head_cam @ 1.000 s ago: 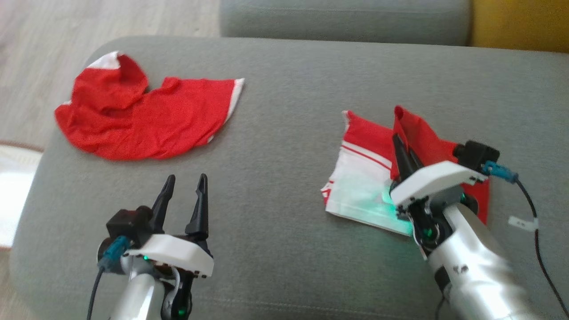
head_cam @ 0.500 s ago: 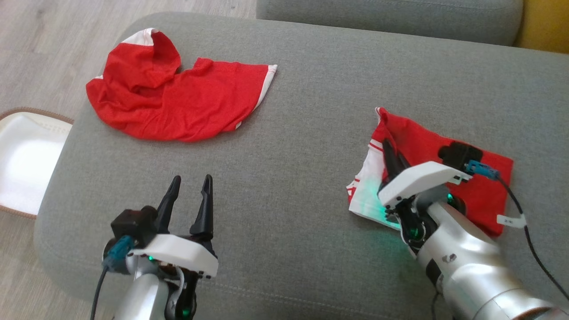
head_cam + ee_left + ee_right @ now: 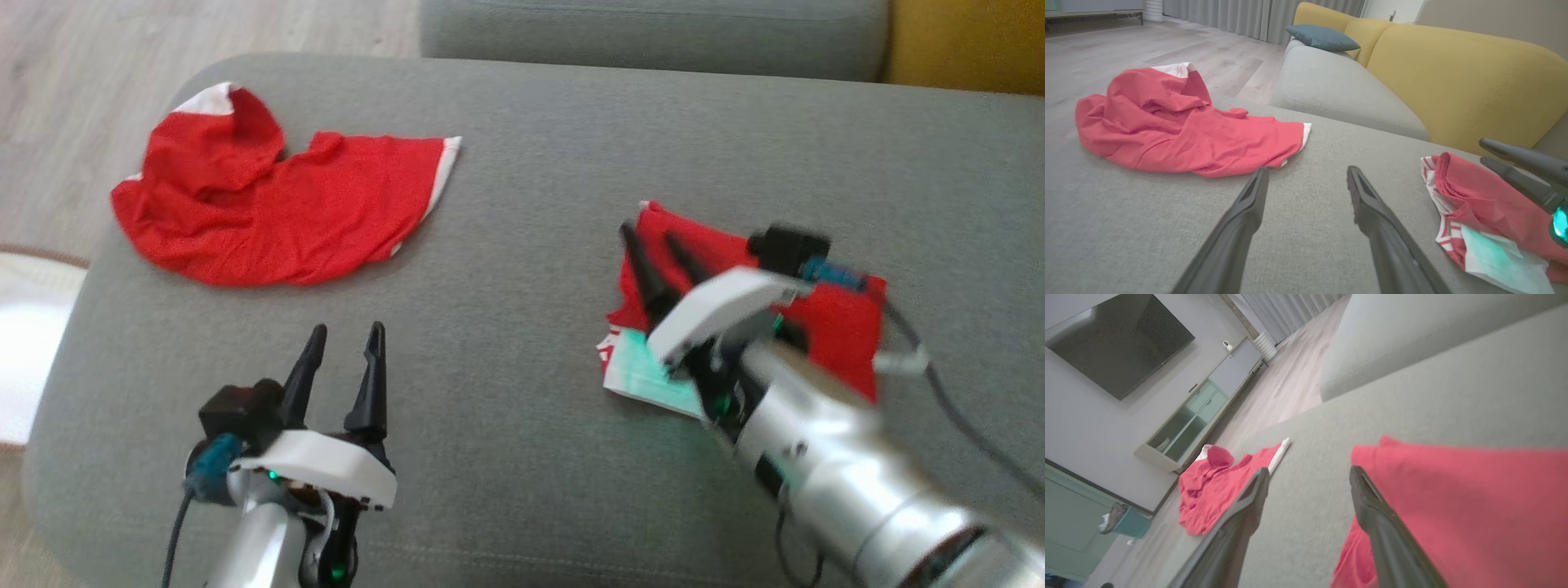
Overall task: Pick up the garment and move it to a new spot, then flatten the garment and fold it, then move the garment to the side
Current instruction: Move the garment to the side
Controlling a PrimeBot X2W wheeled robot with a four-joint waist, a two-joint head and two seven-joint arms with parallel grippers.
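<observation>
The folded red and white garment (image 3: 824,318) lies on the right of the grey cushion (image 3: 522,245), its red layer on top and a white strip showing at the near left corner. My right gripper (image 3: 651,238) hovers open over its left edge, with nothing between the fingers. The right wrist view shows the gripper (image 3: 1308,471) with one finger over the red cloth (image 3: 1453,506) and the other over bare cushion. My left gripper (image 3: 343,333) rests open at the lower left, well apart from both garments. From the left wrist, the folded garment (image 3: 1474,200) lies right of the open gripper (image 3: 1307,171).
A second, crumpled red garment (image 3: 277,204) lies at the cushion's far left corner. A grey seat (image 3: 653,33) and yellow sofa (image 3: 1453,73) stand behind. A white object (image 3: 24,343) sits on the floor beside the cushion's left edge.
My right gripper lowered the raised red flap over the white part, let go of it and now stands open. The head camera has shifted. The left arm has stayed put.
</observation>
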